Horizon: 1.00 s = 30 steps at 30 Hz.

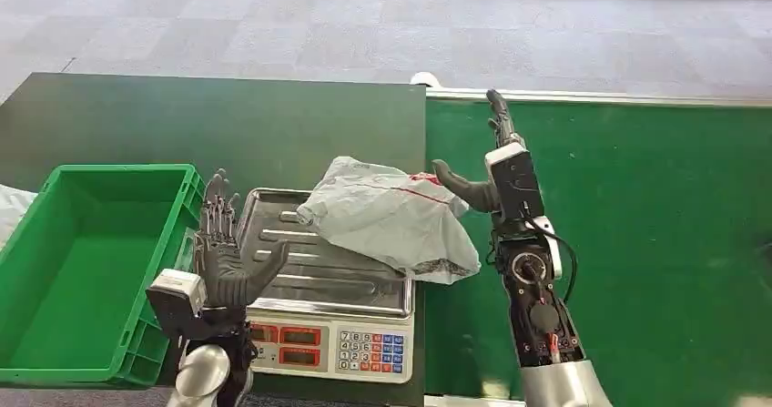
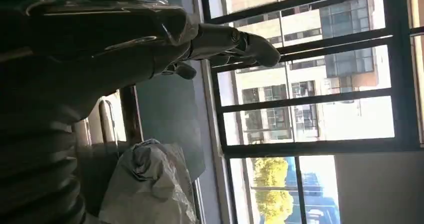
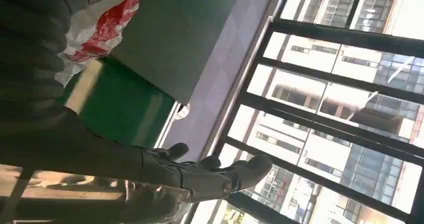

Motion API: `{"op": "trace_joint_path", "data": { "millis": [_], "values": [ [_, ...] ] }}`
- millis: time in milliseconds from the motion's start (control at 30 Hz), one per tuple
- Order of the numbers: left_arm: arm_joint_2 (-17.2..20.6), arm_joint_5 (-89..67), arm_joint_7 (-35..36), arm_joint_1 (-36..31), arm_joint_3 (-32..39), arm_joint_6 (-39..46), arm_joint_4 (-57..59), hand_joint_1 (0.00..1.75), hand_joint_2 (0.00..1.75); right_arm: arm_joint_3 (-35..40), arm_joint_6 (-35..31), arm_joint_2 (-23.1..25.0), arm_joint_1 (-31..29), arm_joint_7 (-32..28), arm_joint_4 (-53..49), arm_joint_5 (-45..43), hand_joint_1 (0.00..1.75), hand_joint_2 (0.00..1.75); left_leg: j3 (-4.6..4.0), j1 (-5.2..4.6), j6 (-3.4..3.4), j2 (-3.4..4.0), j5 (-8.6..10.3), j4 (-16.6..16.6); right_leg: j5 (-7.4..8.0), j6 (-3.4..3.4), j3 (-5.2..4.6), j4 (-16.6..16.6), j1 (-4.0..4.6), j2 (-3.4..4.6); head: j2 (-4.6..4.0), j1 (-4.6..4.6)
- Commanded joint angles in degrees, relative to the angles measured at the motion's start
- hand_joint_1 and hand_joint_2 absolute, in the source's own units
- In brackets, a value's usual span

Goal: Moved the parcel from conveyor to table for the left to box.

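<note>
On scale tray (image 1: 273,208), grey parcel (image 1: 391,220), draped partly over tray edge toward conveyor (image 1: 637,207). Right hand (image 1: 487,166) just beside parcel, fingers spread, thumb at the bag, gripping nothing. Left hand (image 1: 223,252) open, empty, beside green box (image 1: 91,252). Transfer looks done; boxing by left not yet started.

Crumpled grey plastic parcel (image 1: 393,216) with red print, lying across the scale's steel tray (image 1: 300,261), overhanging its right edge.
</note>
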Motion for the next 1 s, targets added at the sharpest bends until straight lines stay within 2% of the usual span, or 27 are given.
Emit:
{"op": "trace_joint_path", "data": {
  "millis": [33,267,367,400,467,567,633,700,833,900,933,967,1000],
  "values": [
    [1.1,-0.1,0.0,0.3,-0.1,-0.1,1.5,0.00,1.75,-1.7,0.0,-1.6,2.0,-0.3,-1.2,-0.1,0.00,1.75,0.02,-0.01,0.08,-0.05,0.04,0.0,0.03,-0.09,0.05,-0.1,0.02,-0.08,0.00,0.00],
    [1.5,-0.1,0.0,1.0,-0.5,0.1,1.3,0.00,1.75,-1.3,0.2,-1.4,2.4,-0.2,-1.4,-0.1,0.00,1.75,0.02,0.00,0.11,-0.03,0.07,-0.1,0.06,-0.14,0.04,-0.1,0.04,-0.08,0.00,0.00],
    [1.5,-0.2,0.1,1.8,-0.7,0.4,0.3,0.00,1.75,-1.0,-1.4,-1.9,3.9,-0.6,-4.5,0.3,0.00,1.75,0.02,0.00,0.05,-0.01,0.01,0.0,0.01,-0.07,0.03,0.0,0.01,-0.04,0.00,-0.02],
    [1.3,-0.4,0.2,2.3,-0.5,0.7,-0.1,0.00,1.75,-1.3,-4.5,-2.0,5.7,-2.5,-8.0,1.3,0.00,1.75,0.01,-0.01,0.09,-0.04,0.04,-0.1,0.02,-0.11,0.03,-0.1,0.02,-0.08,0.00,0.00],
    [1.4,-0.4,0.3,2.6,-0.5,0.6,-0.5,0.00,1.75,-1.1,-4.6,-2.3,6.9,-2.3,-10.2,1.3,0.00,1.75,0.01,-0.01,0.05,-0.07,0.02,0.0,-0.01,-0.06,0.04,0.0,0.01,-0.09,0.00,0.00],
    [1.4,-0.5,0.4,4.1,0.1,0.9,-2.0,0.00,1.75,-2.2,-13.8,-2.6,13.1,-5.0,-19.9,5.7,0.00,1.75,-0.01,-0.01,0.08,-0.10,0.02,0.0,-0.01,-0.09,0.03,0.0,0.01,-0.13,0.00,0.00],
    [2.0,-1.0,0.2,5.9,0.5,1.8,-4.0,0.00,1.75,-4.2,-19.1,-3.7,20.3,-5.1,-28.9,10.7,0.00,1.75,0.02,0.01,0.10,-0.18,0.04,-0.1,-0.01,-0.12,0.08,-0.1,0.04,-0.21,0.00,0.00],
    [2.5,-1.2,0.0,7.1,0.8,2.1,-5.3,0.00,1.75,-6.0,-19.5,-4.4,24.1,-4.4,-32.4,13.2,0.00,1.75,0.05,0.02,0.13,-0.40,0.04,-0.1,-0.07,-0.15,0.19,-0.2,0.06,-0.45,0.00,0.00],
    [4.5,-4.3,-1.1,8.9,2.4,3.2,-8.0,0.00,1.75,-13.8,-21.8,-4.7,36.2,-5.2,-40.9,17.5,0.00,1.75,0.02,0.03,0.03,-0.30,-0.06,-0.1,-0.11,-0.06,0.14,-0.1,0.04,-0.34,0.00,-0.02],
    [5.6,-5.7,-1.7,8.1,3.2,2.9,-8.0,0.00,1.75,-16.9,-22.6,-5.9,42.1,-7.1,-43.6,15.4,0.00,1.75,0.01,0.03,0.05,-0.57,-0.03,-0.1,-0.16,-0.09,0.21,-0.2,0.05,-0.58,0.00,-0.02],
    [6.2,-5.9,-2.3,6.8,3.4,2.2,-7.6,0.00,1.75,-18.3,-22.7,-6.8,45.2,-8.3,-44.4,12.4,0.00,1.75,-0.04,0.01,0.03,-0.37,-0.06,-0.1,-0.14,-0.05,0.07,-0.1,0.03,-0.35,0.00,0.00],
    [6.2,-5.8,-2.5,5.9,3.6,1.7,-7.3,0.00,1.75,-19.2,-22.8,-7.1,47.2,-9.7,-44.7,10.9,0.00,1.75,-0.02,0.04,0.07,-0.72,-0.01,-0.1,-0.19,-0.10,0.24,-0.2,0.07,-0.71,0.00,-0.04],
    [6.4,-6.0,-2.7,5.2,3.7,1.3,-7.3,0.00,1.75,-19.4,-22.1,-7.2,48.6,-10.7,-44.5,9.9,0.00,1.75,-0.01,0.04,0.06,-0.60,-0.04,-0.1,-0.17,-0.09,0.16,-0.2,0.06,-0.59,0.00,0.02]
  ]
}}
